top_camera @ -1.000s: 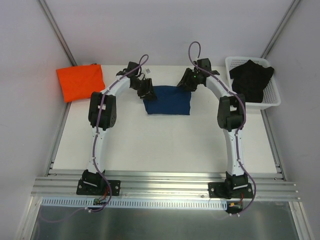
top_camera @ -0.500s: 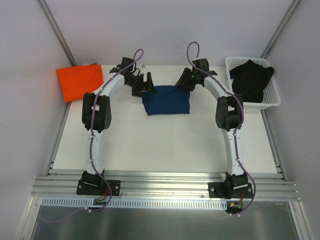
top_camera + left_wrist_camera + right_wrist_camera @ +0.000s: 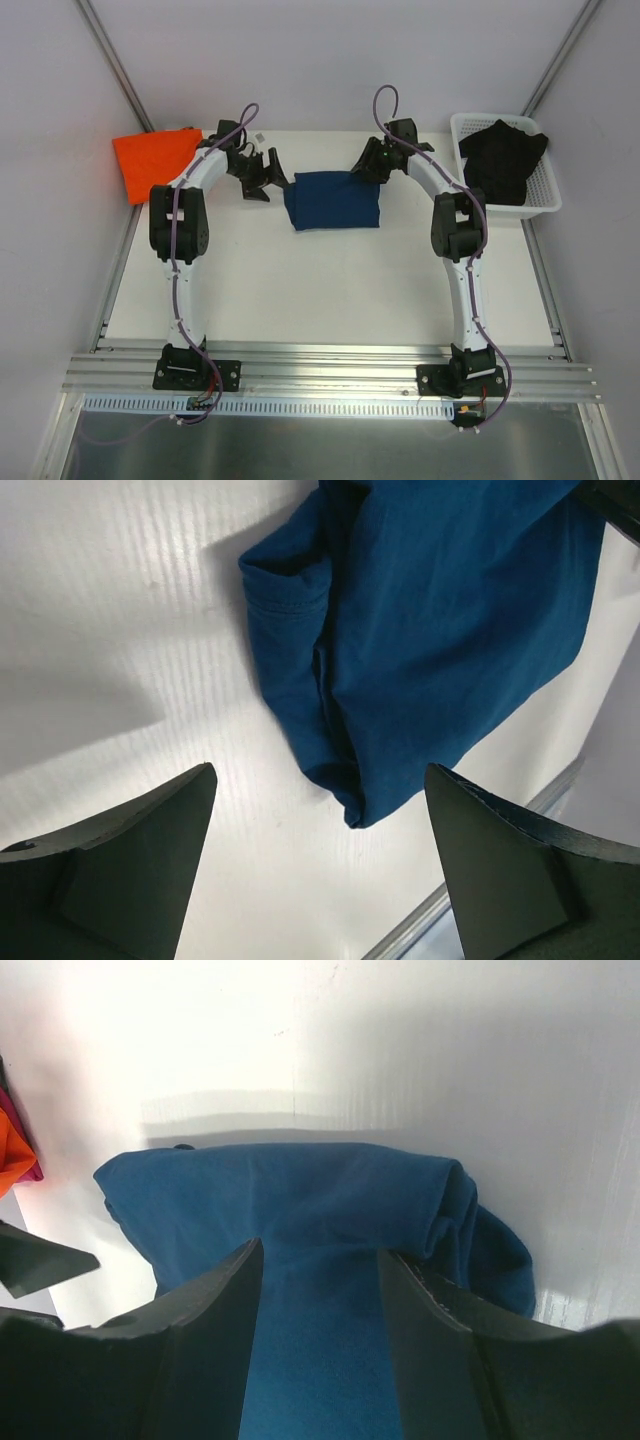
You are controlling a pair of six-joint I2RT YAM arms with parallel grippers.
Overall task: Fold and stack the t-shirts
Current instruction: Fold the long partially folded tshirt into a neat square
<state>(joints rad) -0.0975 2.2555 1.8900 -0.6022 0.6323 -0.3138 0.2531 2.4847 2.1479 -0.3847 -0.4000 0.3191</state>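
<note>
Since the earlier frames, the left gripper [image 3: 262, 177] has released the far left corner of the navy blue t-shirt [image 3: 333, 200] and swung left, clear of the cloth. The right gripper [image 3: 368, 165] has not moved.

**Top external view**
- The navy blue t-shirt lies folded into a rectangle on the table [image 3: 320, 290], at the centre of the far half.
- The orange t-shirt [image 3: 150, 160] lies folded at the far left corner, well apart from the blue one.
- The left gripper stands just beside the blue shirt's left edge, apart from it.
- The right gripper sits over the shirt's far right corner.
- A white basket [image 3: 545, 205] at the far right holds a black garment [image 3: 503, 160].

**Left wrist view**
- The left gripper [image 3: 318, 780] has its jaws spread wide and holds nothing.
- Bare table and a rumpled corner of the blue shirt [image 3: 440, 630] show beyond the fingers.

**Right wrist view**
- The right gripper [image 3: 318, 1255] has its jaws part-way apart, straddling the blue shirt [image 3: 300, 1200].
- Blue cloth fills the gap between the jaws. Whether it is pinched cannot be told.
- A sliver of the orange shirt [image 3: 12, 1155] shows at the left edge.
</note>
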